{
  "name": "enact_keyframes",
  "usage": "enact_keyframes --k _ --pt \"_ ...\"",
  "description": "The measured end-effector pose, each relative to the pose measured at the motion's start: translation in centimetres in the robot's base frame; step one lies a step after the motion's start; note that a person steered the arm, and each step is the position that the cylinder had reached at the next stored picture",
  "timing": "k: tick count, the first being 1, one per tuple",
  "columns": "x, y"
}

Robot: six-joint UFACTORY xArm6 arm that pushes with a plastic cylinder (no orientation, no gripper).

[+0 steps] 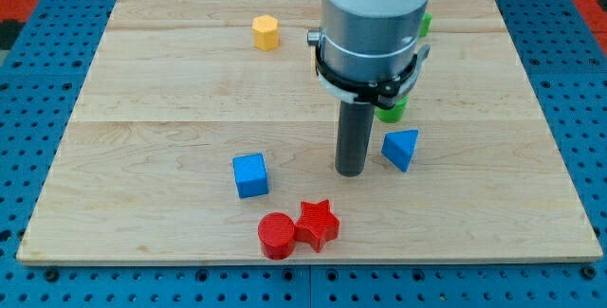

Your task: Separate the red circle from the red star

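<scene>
Near the bottom edge of the wooden board, the red circle sits touching the red star on the star's left. My tip is up and right of the star, clear of it, just left of the blue triangle. There's no hand or fingers, just a bare rod. The blue cube sits up-left of the star, the yellow hexagon far above it, and a green block is half hidden behind the arm. No writing or containers anywhere.
</scene>
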State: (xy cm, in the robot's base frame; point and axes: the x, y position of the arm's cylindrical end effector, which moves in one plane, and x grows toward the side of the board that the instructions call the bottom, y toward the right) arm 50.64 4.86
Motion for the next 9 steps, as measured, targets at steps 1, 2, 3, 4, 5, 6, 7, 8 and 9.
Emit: enact_keyframes --k 1,2,3,4,5,6,7,8,9 --pt "0.0 0.7" --pt "0.3 0.8" --pt "1.8 2.5" --pt "6.1 7.6" --pt "10.9 7.5" --pt "11.2 6.5" --pt "11.2 1.2" --pt "11.3 -4.8" --pt "11.1 -9.2"
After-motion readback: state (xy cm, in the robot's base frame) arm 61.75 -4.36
